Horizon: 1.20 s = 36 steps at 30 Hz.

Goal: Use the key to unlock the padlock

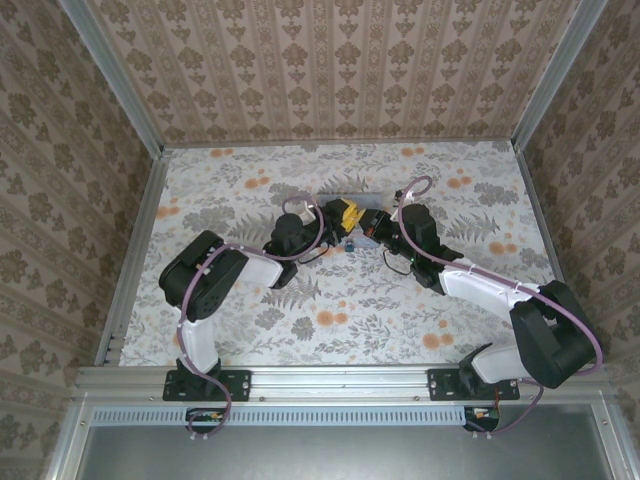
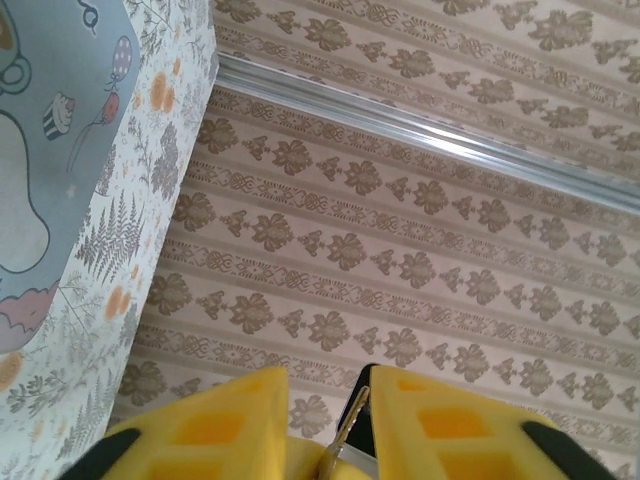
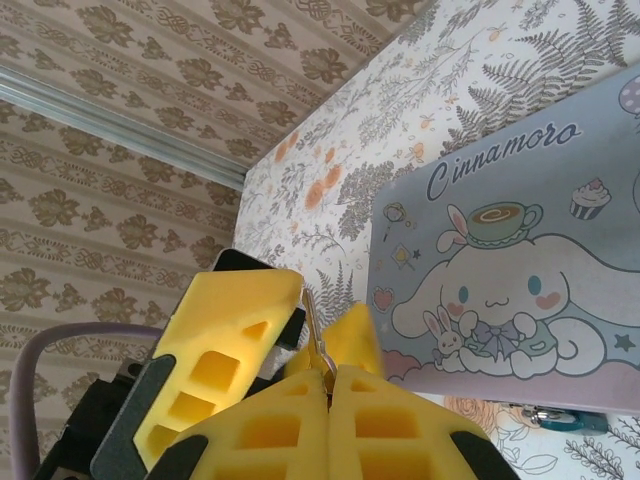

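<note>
Right wrist: clamping the right end effector (image 3: 330,385) together on the key (image 3: 315,325), holding it between the parted pads (image 2: 220,420) of the left end effector (image 2: 325,385), probably for regripping, leaving the padlock (image 3: 555,418) on the worktop (image 3: 400,100) just beside the Cinnamoroll tin (image 3: 500,250).

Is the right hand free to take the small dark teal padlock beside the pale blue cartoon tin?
Probably not yet: the right hand is shut on the thin metal key, though the padlock lies uncovered beside the tin.
</note>
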Each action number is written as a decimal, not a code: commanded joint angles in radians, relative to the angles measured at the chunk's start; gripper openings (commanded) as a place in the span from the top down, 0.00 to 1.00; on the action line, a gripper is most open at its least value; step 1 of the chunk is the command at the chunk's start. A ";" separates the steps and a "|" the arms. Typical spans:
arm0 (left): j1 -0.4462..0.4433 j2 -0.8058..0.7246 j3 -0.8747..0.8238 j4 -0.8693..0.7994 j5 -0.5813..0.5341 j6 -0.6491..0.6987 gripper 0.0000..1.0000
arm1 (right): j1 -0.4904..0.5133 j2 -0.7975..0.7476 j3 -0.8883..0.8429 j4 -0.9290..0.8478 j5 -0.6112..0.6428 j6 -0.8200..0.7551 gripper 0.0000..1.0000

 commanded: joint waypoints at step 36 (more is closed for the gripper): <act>0.044 -0.038 -0.020 -0.032 0.038 0.169 1.00 | -0.027 -0.101 -0.066 0.028 0.038 0.019 0.50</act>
